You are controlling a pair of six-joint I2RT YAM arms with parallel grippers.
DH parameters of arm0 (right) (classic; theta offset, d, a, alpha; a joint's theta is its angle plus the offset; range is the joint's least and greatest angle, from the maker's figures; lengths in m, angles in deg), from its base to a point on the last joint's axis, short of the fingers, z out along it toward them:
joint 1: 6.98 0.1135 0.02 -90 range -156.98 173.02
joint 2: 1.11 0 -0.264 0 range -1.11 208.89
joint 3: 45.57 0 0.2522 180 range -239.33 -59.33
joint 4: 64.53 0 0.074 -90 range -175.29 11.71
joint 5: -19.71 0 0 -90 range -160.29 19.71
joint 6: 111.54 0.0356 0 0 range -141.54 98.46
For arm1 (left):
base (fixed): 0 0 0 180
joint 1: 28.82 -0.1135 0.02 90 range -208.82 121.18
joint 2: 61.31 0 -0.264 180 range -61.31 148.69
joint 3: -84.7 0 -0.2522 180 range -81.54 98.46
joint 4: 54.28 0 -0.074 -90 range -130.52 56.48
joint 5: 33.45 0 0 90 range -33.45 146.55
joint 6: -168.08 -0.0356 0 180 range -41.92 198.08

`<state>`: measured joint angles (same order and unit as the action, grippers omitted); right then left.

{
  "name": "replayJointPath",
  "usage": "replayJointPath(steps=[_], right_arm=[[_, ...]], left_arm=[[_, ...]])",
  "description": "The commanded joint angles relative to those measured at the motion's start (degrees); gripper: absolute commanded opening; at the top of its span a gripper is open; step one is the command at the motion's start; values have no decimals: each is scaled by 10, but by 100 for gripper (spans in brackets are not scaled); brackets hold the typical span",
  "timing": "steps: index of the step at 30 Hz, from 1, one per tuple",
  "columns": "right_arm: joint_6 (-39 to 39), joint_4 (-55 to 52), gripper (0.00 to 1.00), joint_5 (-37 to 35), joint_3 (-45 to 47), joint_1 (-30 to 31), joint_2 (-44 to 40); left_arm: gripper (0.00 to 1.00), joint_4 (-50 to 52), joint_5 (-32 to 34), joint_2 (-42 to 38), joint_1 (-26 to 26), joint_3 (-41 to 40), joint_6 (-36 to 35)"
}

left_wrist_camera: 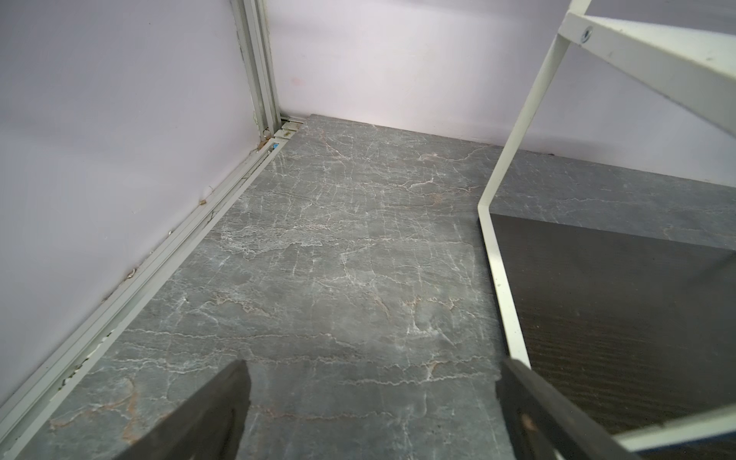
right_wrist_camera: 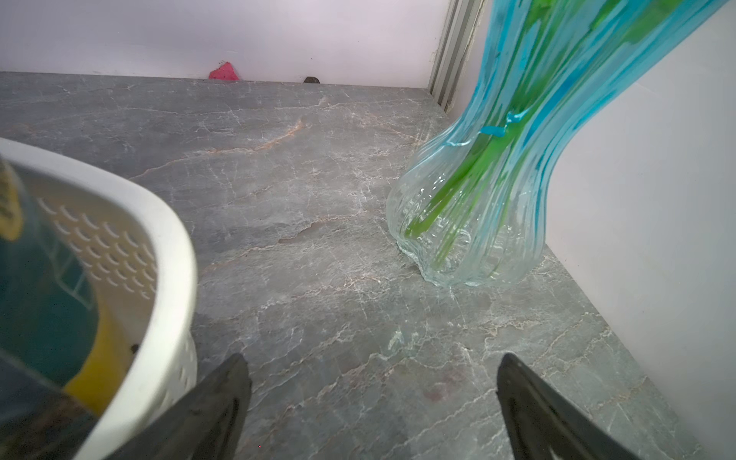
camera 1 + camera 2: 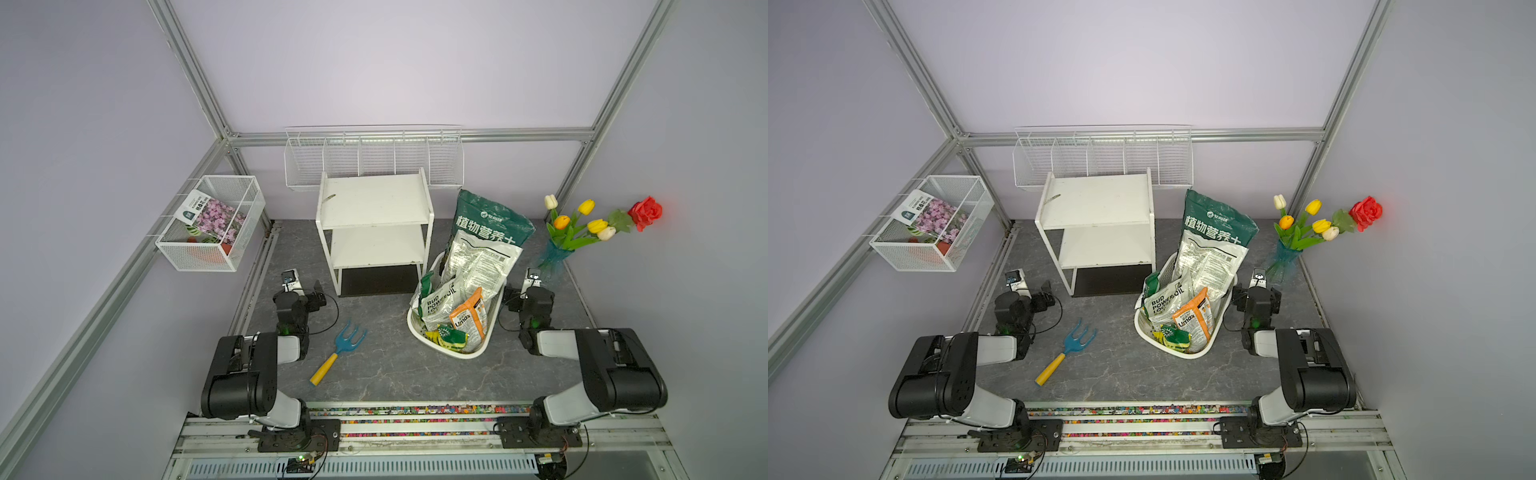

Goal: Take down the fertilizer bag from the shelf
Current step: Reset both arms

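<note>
**Both grippers open and empty; bags in the basket beside the shelf**

The left gripper (image 1: 370,364) stood wide open with only bare floor (image 1: 338,259) between its fingers (image 1: 223,398). The picture's edge cut the fingers off, so only their dark tips showed. The right gripper (image 2: 374,358) was spread just as wide and held nothing. Its fingers (image 2: 223,398) were cropped in the same way.

In both top views the right gripper was mostly hidden behind its own wrist, beside the basket (image 3: 453,353). The left one (image 3: 318,289) showed only as a dark stub.

Both arms were folded. Their elbows sat back toward the near rail, their forearms reached away from it, and their wrists were low over the floor. The left gripper was near the near-left foot of the shelf (image 3: 374,199). The right one pointed into the gap between the basket and the vase (image 3: 550,257).

The shelf's top and middle boards showed bare white, and its lowest tier was dark and hard to read. The bags (image 3: 478,266) stood crowded in the basket, just right of the shelf. They overlapped, so which one was the fertilizer bag could not be told. In the right wrist view the basket's wall (image 2: 159,223) was blurred and cut off, and the vase (image 2: 478,207) lost its top. A small red scrap (image 2: 223,73) lay at the far wall, too small to identify. A fork (image 3: 338,351) lay on the floor between the arms.
</note>
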<state>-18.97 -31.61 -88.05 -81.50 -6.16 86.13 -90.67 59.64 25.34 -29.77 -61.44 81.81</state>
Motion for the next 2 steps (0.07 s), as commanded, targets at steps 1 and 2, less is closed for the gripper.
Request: replayJointPath(steps=[1, 2], right_arm=[[5, -10, 99, 58, -12, 23, -1], [5, -8, 99, 59, -11, 23, -1]], left_arm=[[100, -7, -6, -4, 2, 10, -10], [100, -7, -5, -3, 2, 11, -10]])
